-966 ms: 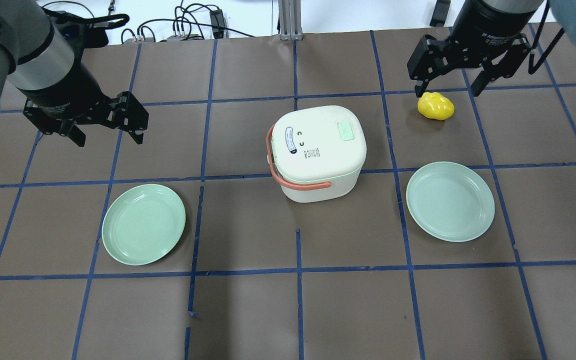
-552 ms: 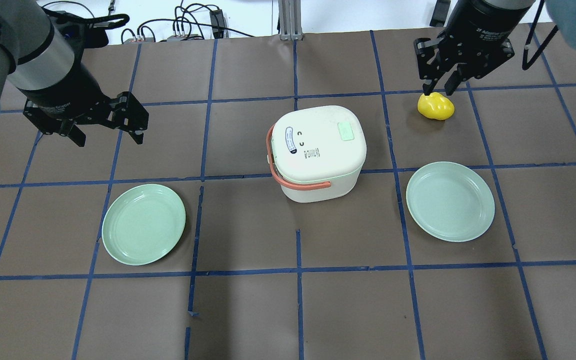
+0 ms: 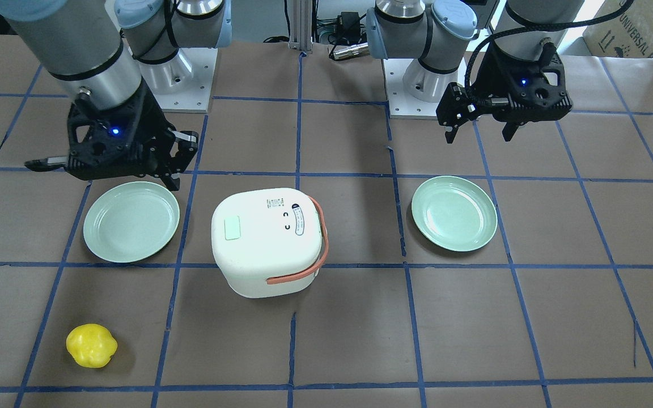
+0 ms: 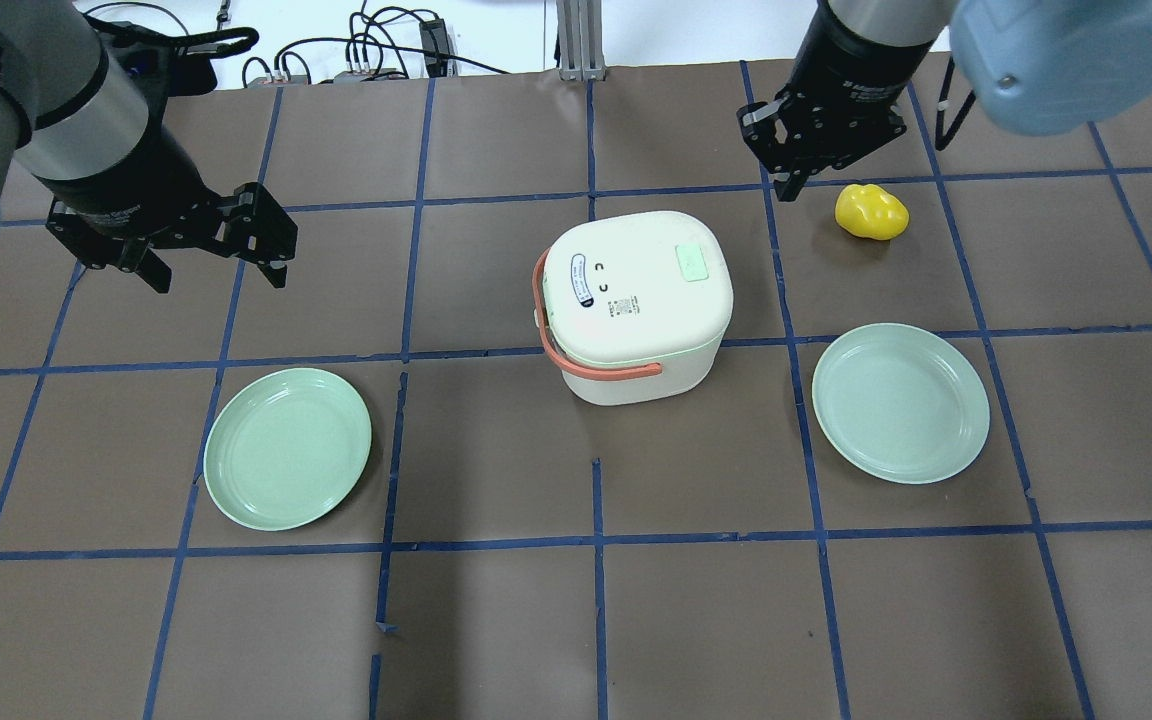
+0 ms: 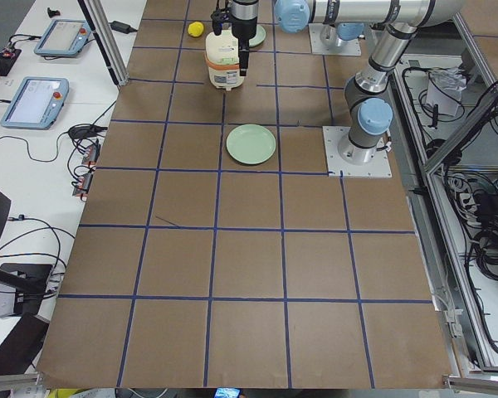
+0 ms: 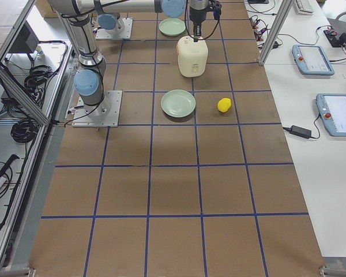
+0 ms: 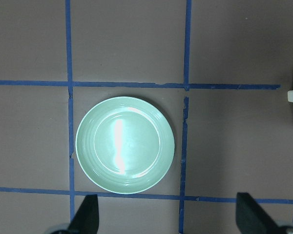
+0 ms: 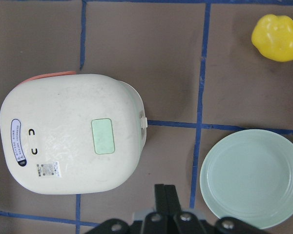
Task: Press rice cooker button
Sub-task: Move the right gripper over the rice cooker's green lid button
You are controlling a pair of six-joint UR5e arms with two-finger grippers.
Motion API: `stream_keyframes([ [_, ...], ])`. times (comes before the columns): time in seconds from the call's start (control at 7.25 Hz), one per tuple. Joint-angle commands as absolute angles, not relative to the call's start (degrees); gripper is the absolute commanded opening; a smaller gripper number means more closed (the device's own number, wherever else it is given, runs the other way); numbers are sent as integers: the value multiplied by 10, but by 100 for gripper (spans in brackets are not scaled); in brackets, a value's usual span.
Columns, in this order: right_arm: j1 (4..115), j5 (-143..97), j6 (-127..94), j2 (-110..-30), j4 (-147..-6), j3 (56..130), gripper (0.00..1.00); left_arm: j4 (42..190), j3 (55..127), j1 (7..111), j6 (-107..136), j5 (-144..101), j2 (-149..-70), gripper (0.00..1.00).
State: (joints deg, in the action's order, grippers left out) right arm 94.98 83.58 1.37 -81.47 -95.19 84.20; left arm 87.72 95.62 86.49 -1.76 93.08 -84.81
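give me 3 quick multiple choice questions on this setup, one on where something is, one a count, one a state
1. The yellow fruit lies: A on a plate; B on the cooker; C on the bare table.
2. How many green plates show? A one; B two; C three.
3. The right claw is: A shut; B wide open; C gripping the cooker's handle.
Answers: 1 C, it sits on brown table, apart from the cooker and plates. 2 B, one on either side of the cooker. 3 A, its wrist view shows it closed, holding nothing.
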Motion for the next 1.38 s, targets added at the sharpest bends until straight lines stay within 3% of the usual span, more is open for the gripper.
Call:
stream_keyframes([
  [0.0, 976, 834, 10, -776, -989, 842, 7, 877, 956, 865, -18, 931, -848, 100],
  [0.28, 987, 833, 10, -726, -1039, 839, 8, 878, 956, 865, -18, 931, -848, 100],
  [1.24, 986, 829, 11, -716, -1046, 867, 8, 877, 956, 865, -18, 931, -848, 100],
])
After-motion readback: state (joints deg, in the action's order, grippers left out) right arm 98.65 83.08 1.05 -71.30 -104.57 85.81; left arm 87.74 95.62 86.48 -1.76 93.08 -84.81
